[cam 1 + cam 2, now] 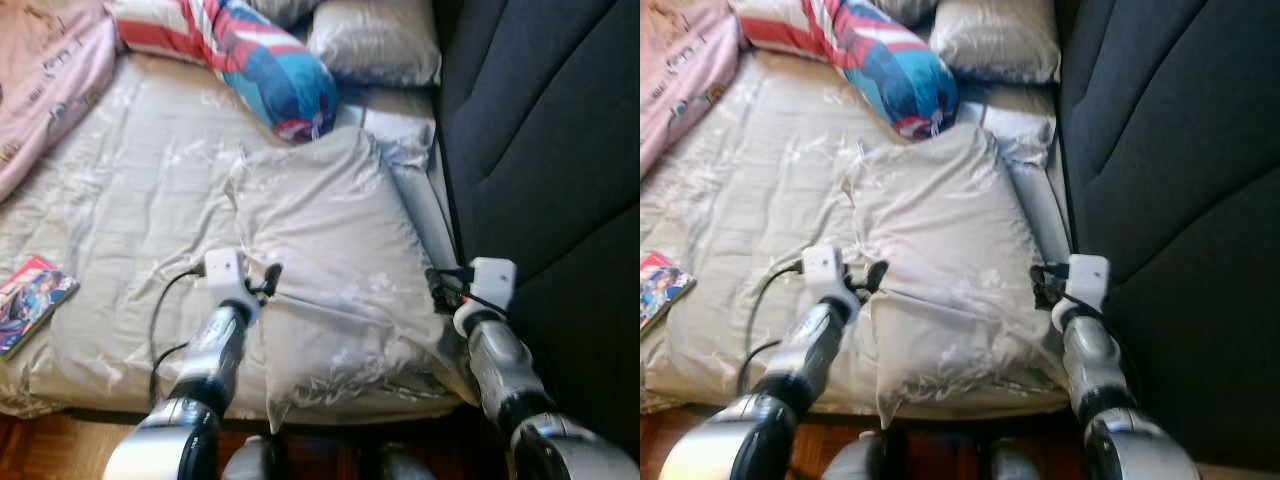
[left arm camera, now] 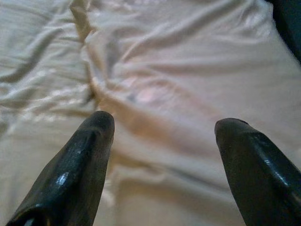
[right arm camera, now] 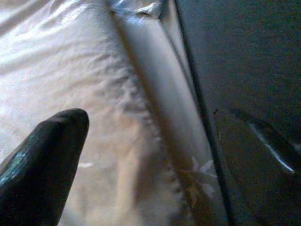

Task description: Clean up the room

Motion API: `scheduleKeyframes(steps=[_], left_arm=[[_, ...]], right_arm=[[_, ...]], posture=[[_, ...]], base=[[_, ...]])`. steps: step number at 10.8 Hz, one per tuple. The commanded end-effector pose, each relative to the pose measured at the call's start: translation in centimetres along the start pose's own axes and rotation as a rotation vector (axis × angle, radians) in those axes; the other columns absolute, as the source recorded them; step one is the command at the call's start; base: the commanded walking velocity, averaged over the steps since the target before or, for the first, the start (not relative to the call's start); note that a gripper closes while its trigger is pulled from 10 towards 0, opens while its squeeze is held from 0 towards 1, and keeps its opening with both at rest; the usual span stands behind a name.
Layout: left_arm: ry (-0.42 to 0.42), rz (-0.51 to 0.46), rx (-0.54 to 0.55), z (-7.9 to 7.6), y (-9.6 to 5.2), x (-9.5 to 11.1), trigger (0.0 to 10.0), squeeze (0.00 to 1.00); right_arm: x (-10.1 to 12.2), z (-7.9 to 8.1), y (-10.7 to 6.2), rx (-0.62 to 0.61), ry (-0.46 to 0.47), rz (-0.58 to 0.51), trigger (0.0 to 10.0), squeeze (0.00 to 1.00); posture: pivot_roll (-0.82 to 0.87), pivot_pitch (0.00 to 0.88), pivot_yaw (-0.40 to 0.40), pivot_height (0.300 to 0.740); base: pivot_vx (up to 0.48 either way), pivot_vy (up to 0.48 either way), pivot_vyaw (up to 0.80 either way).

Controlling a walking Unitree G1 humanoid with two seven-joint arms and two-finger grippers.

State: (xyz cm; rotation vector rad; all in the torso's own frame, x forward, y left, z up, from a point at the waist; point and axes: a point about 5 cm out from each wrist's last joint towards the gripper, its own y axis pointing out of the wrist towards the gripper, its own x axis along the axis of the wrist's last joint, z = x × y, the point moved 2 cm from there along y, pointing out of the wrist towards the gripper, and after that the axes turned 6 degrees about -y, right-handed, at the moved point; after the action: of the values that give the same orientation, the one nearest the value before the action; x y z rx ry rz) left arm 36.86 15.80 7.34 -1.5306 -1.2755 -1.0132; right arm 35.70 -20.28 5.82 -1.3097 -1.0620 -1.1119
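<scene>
Left eye view: pale, wrinkled pillow point(image 1: 330, 250) (silky sheen) between spread-fingered left end effector point(image 1: 268, 282) and right end effector point(image 1: 441, 285).

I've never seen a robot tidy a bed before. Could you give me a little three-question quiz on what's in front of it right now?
1. True or false: the left gripper and the right gripper sit at opposite sides of the large grey pillow.
2. Which thing lies near the bed's left edge? A) a comic book B) a shoe C) a cup
3. Fill in: the left gripper's fingers are ____, with nothing between them.

Key:
1. True.
2. A, the comic book.
3. Open; the right gripper is open too.
</scene>
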Motion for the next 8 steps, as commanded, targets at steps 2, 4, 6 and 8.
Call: scheduleKeyframes(steps=[2, 4, 6, 8], left_arm=[[0.126, -0.018, -0.005, 2.8, -2.8, -1.6, 10.0, 0.00], [0.172, -0.087, 0.008, 4.0, -4.9, -1.7, 10.0, 0.00], [0.231, -0.161, -0.002, 3.4, -5.6, -0.8, 10.0, 0.00], [0.242, -0.198, 0.040, 3.9, -6.0, 0.0, 10.0, 0.00]], right_arm=[[-1.5, -0.9, -1.9, -0.006, -0.031, -0.060, 10.0, 0.00], [-2.1, -0.8, -3.8, 0.017, -0.059, -0.142, 10.0, 0.00], [-2.7, 0.2, -5.0, 0.053, -0.086, -0.173, 10.0, 0.00], [-2.4, 0.5, -5.5, 0.025, -0.058, -0.202, 10.0, 0.00]], posture=[[0.03, 0.321, -0.018, 0.740], [0.01, 0.245, -0.009, 0.740], [0.01, 0.141, 0.001, 0.740], [0.01, 0.081, 0.011, 0.740]], base=[[0.000, 0.000, 0.00], [0.000, 0.000, 0.00], [0.000, 0.000, 0.00], [0.000, 0.000, 0.00]])
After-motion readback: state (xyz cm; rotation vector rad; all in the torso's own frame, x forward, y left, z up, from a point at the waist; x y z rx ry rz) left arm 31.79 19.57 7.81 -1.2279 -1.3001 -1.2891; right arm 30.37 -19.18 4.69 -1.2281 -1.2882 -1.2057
